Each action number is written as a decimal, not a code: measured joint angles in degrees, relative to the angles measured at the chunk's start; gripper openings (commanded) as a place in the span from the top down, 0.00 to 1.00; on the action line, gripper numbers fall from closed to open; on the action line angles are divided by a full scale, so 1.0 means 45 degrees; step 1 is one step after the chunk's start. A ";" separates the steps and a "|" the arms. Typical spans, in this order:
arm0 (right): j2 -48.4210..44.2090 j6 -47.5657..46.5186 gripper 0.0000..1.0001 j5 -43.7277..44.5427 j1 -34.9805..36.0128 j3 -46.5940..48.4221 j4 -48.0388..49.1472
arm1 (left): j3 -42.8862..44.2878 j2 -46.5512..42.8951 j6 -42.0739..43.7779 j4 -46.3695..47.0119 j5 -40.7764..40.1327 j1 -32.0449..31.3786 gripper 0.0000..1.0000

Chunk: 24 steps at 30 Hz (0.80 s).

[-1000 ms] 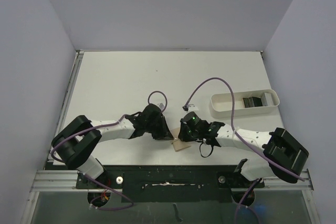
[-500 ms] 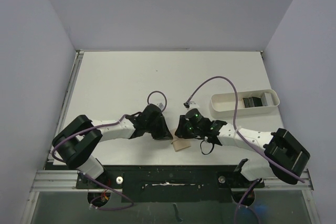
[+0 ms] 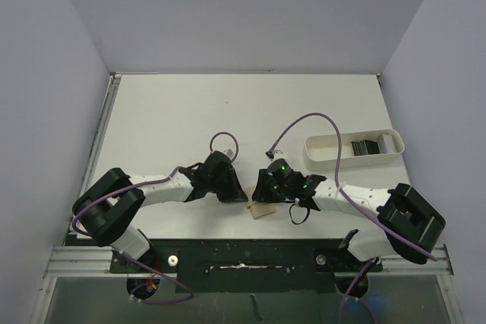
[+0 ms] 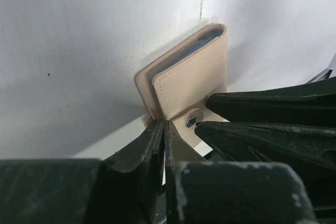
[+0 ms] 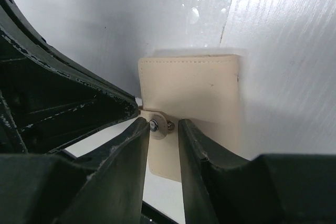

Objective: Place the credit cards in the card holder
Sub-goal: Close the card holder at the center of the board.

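- L hand (image 4: 164,129) pinched shut on card holder (image 4: 189,80) corner.
- R hand (image 5: 161,125) narrow-open, straddling snap tab (image 4: 194,116).
- Credit cards (image 3: 366,146) lie well to R; R arm nearer.

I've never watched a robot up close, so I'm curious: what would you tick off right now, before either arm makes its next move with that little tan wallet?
1. Left gripper holds the card holder: ok, it is shut on the lower edge.
2. Right gripper lined up at the snap stud: ok, jaws apart, one finger on either side of it, not clamped.
3. Card holder opened: not ok, it is folded shut.
4. Credit cards located: ok, they lie in the white tray, none gripped.
5. A card already inside the holder: cannot tell, the pockets are hidden.
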 measured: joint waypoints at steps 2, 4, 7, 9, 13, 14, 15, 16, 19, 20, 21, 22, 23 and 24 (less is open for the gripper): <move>0.0000 0.0029 0.70 -0.0068 0.0000 0.0000 0.0039 | -0.0024 0.0000 -0.0024 0.0000 0.0000 0.0000 0.97; 0.0000 0.0073 0.70 -0.0121 0.0000 0.0000 0.0102 | -0.0058 0.0000 -0.0039 0.0010 0.0000 0.0005 0.97; 0.0000 0.0165 0.71 -0.0243 0.0000 -0.0029 0.0282 | -0.0126 0.0000 -0.0097 0.0024 0.0000 0.0005 0.97; 0.0000 0.0262 0.70 -0.0316 0.0000 -0.0097 0.0423 | -0.0160 0.0000 -0.0121 0.0049 0.0005 0.0005 0.97; 0.0000 0.0413 0.70 -0.0427 0.0000 -0.0243 0.0559 | -0.0170 0.0000 -0.0131 0.0102 0.0005 0.0005 0.97; 0.0000 0.0452 0.70 -0.0432 0.0000 -0.0257 0.0568 | -0.0170 0.0000 -0.0136 0.0117 0.0005 0.0005 0.97; 0.0000 0.0500 0.70 -0.0437 0.0000 -0.0272 0.0568 | -0.0175 0.0000 -0.0141 0.0121 0.0005 0.0005 0.97; 0.0000 0.0525 0.70 -0.0442 0.0000 -0.0282 0.0568 | -0.0175 0.0000 -0.0146 0.0126 0.0005 0.0005 0.97; 0.0000 0.0636 0.71 -0.0457 0.0005 -0.0301 0.0578 | -0.0185 0.0000 -0.0170 0.0175 0.0005 0.0005 0.97; 0.0000 0.0670 0.71 -0.0481 0.0015 -0.0301 0.0588 | -0.0185 0.0000 -0.0175 0.0189 0.0000 0.0005 0.97; 0.0000 0.0685 0.72 -0.0495 0.0015 -0.0301 0.0597 | -0.0185 0.0000 -0.0175 0.0194 0.0005 0.0005 0.97; 0.0000 0.0695 0.73 -0.0515 0.0015 -0.0301 0.0617 | -0.0185 0.0000 -0.0180 0.0194 0.0005 0.0005 0.97; 0.0000 0.0714 0.73 -0.0525 0.0019 -0.0301 0.0641 | -0.0189 0.0000 -0.0180 0.0199 0.0005 0.0005 0.97; 0.0000 0.0729 0.74 -0.0529 0.0034 -0.0301 0.0661 | -0.0189 0.0000 -0.0180 0.0199 0.0000 0.0005 0.97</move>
